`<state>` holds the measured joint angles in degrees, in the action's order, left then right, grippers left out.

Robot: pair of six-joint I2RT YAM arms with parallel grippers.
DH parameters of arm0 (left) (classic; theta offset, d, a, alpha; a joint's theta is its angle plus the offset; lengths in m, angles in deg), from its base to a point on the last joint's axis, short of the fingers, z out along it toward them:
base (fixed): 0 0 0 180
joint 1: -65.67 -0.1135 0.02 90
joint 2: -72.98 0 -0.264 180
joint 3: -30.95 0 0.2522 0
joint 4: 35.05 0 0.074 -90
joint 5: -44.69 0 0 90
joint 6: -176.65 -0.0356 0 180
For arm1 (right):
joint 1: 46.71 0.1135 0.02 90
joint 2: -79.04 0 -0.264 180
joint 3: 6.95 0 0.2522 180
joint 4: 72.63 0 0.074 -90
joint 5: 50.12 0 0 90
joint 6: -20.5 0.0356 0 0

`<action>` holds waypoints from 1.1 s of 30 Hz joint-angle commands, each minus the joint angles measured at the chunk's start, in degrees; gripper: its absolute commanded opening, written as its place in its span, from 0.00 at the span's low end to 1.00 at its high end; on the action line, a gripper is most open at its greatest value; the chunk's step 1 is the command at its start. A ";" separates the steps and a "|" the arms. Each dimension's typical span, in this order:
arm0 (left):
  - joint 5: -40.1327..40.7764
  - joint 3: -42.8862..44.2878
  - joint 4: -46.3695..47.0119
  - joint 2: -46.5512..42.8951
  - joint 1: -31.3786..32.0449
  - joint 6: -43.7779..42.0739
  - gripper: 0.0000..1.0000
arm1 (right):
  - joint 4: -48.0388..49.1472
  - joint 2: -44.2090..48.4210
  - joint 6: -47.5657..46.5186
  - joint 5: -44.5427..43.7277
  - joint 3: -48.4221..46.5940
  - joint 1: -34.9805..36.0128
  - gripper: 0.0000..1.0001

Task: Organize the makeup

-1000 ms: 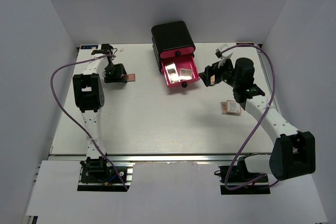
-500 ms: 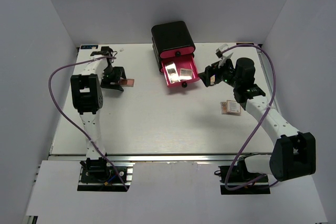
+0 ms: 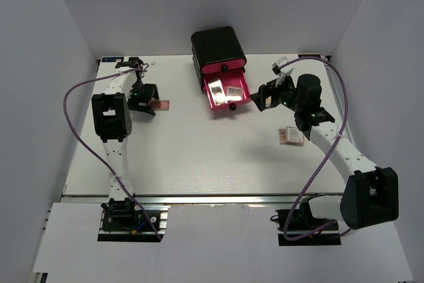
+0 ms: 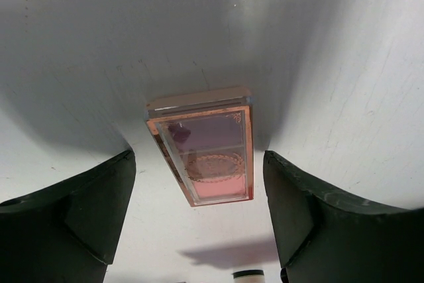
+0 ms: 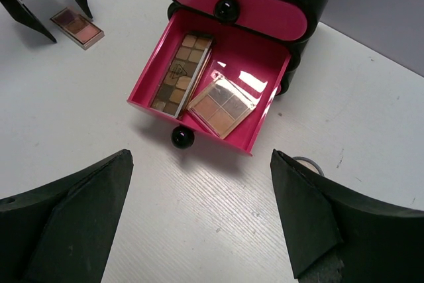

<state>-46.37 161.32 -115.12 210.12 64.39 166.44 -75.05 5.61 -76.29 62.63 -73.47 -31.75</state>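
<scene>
A flat pink palette [image 3: 161, 105] lies on the table at the far left. My left gripper [image 3: 144, 97] is open just over it. In the left wrist view the palette [image 4: 209, 154] lies between the spread fingers, untouched. The black drawer box [image 3: 218, 48] has its lowest pink drawer [image 3: 240, 100] pulled out. In the drawer lie a brown rectangular palette [image 5: 182, 71] and a square tan palette [image 5: 224, 105]. My right gripper [image 3: 264, 96] is open and empty, just right of the drawer. Another square palette [image 3: 291, 135] lies on the table under the right arm.
A round rim [image 5: 306, 162] shows partly behind my right finger. A small white cylinder [image 4: 248, 274] lies near the left gripper. The table's back edge and the white walls are close behind the box. The right arm's purple cable [image 3: 334, 84] loops above the table.
The left gripper shifted a little toward the near side, and the pink palette with it. The right gripper edged slightly left toward the open drawer.
</scene>
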 commanded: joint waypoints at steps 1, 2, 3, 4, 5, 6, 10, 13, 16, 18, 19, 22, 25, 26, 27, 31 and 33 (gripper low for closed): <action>5.90 -3.75 3.63 2.08 -0.48 -0.60 0.88 | 1.76 1.62 0.02 0.99 0.19 -0.37 0.89; 5.81 -4.55 3.98 1.82 -0.48 -0.60 0.88 | 1.76 1.62 0.02 1.08 0.19 -0.37 0.89; 5.72 -5.17 4.51 1.20 -0.48 -0.60 0.88 | 1.85 1.53 0.02 1.16 0.11 -0.46 0.89; 5.81 -6.13 5.21 0.94 -0.48 -0.60 0.88 | 1.85 1.53 0.11 1.25 0.02 -0.46 0.89; 5.63 -6.31 5.39 0.93 -0.48 -0.60 0.88 | 1.85 1.45 0.19 1.34 0.02 -0.37 0.89; 5.63 -6.05 5.31 1.37 -0.48 -0.60 0.88 | 1.85 1.45 0.19 1.34 -0.07 -0.37 0.89; 5.28 -2.11 1.02 4.78 -0.48 -1.65 0.89 | 1.94 1.53 0.37 1.43 -0.16 -0.46 0.89; 5.81 1.94 -3.02 7.34 -0.48 -2.97 0.89 | 1.94 1.97 0.37 0.99 0.10 -0.46 0.90; 6.51 1.42 -3.75 7.18 -0.48 -3.85 0.87 | 2.11 2.32 0.46 0.90 0.46 -0.63 0.89; 6.77 -0.77 -3.13 6.48 -0.48 -4.38 0.83 | 2.03 2.50 0.63 0.99 0.54 -0.81 0.89; 6.69 -1.39 -2.52 6.12 -0.48 -4.38 0.77 | 2.11 2.67 0.72 1.08 0.54 -0.90 0.89; 5.90 -4.90 0.37 4.02 -0.48 -4.82 0.71 | 1.76 2.85 0.81 1.25 0.63 -0.90 0.89; 4.93 -8.50 4.94 0.68 -0.48 -6.57 0.42 | 1.24 3.03 0.81 1.34 0.19 -1.07 0.89; 4.32 -9.30 6.43 -0.37 -0.48 -7.36 0.26 | 1.15 3.11 0.64 1.34 0.11 -1.07 0.89; 3.44 -10.26 10.10 -2.65 -0.48 -8.32 0.19 | 0.97 3.38 0.29 1.34 0.11 -0.99 0.89; -0.77 -13.60 19.00 -10.04 1.62 -14.30 0.07 | 0.62 5.66 -1.91 0.11 0.63 -1.16 0.89; -2.89 -14.49 23.65 -13.55 4.08 -19.48 0.01 | 0.71 6.80 -3.40 -1.55 2.03 -1.16 0.89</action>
<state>-48.38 148.41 -103.47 202.12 65.33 154.57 -75.84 9.08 -77.29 62.58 -72.99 -32.51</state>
